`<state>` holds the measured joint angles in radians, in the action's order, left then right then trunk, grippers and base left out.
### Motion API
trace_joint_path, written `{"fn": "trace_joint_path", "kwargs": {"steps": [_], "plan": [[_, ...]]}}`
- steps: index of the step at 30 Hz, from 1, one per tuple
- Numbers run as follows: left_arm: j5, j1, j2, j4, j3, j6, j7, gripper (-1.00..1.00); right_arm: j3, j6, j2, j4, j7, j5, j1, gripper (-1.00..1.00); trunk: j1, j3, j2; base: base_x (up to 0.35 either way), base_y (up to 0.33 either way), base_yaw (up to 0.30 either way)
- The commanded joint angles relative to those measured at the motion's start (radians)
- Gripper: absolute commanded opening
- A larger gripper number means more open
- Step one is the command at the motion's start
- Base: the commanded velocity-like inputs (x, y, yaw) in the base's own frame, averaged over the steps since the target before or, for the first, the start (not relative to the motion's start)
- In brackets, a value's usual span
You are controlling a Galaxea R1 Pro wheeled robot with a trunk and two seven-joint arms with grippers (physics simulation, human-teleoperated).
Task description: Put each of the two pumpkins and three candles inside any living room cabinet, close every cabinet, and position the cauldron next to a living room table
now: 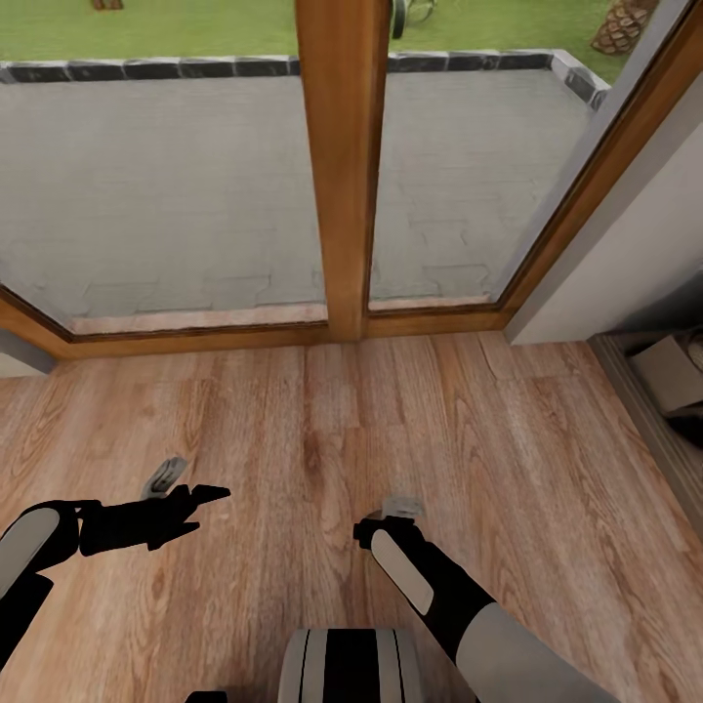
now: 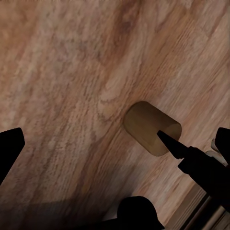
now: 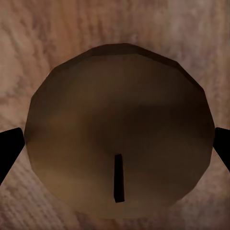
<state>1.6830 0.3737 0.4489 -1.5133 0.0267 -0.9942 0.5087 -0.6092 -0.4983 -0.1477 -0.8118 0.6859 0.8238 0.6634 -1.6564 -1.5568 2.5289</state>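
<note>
A beige-tan candle (image 3: 115, 105) sits wick-end-on between the black fingers of my right gripper (image 3: 115, 148), which is shut on its sides. The left wrist view shows the same candle (image 2: 146, 122) held tilted above the plank floor, with a black finger (image 2: 175, 146) of the right gripper across its end. In the head view my right gripper (image 1: 389, 517) hangs low over the floor, right of centre. My left gripper (image 1: 200, 498) points toward it from the left, open with nothing between its fingers. Pumpkins, cabinet, cauldron and table are out of view.
The glass garden door with its wooden post (image 1: 342, 166) stands straight ahead, with a grey patio behind it. A white wall (image 1: 625, 264) closes the right side. At the far right a low recess holds a cardboard box (image 1: 674, 371). Light wood floor (image 1: 293, 420) lies between.
</note>
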Motion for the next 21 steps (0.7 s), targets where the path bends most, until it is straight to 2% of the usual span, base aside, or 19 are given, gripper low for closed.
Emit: {"fn": "trace_joint_path", "kwargs": {"steps": [1, 21], "plan": [[0.01, 0.001, 0.001, -0.001, 0.001, 0.0, 0.011, 1.0, -0.003, -0.003, 0.0, -0.001, 0.007, 0.007, 0.001, -1.0, 0.001, 0.003, 0.0, 0.0, 0.0, 0.0], [0.003, 0.0, 0.001, -0.001, 0.003, 0.002, 0.015, 1.0, 0.008, -0.016, 0.006, -0.011, 0.009, 0.016, 0.001, -1.0, 0.01, 0.081, -0.005, 0.0, 0.0, 0.0]]}}
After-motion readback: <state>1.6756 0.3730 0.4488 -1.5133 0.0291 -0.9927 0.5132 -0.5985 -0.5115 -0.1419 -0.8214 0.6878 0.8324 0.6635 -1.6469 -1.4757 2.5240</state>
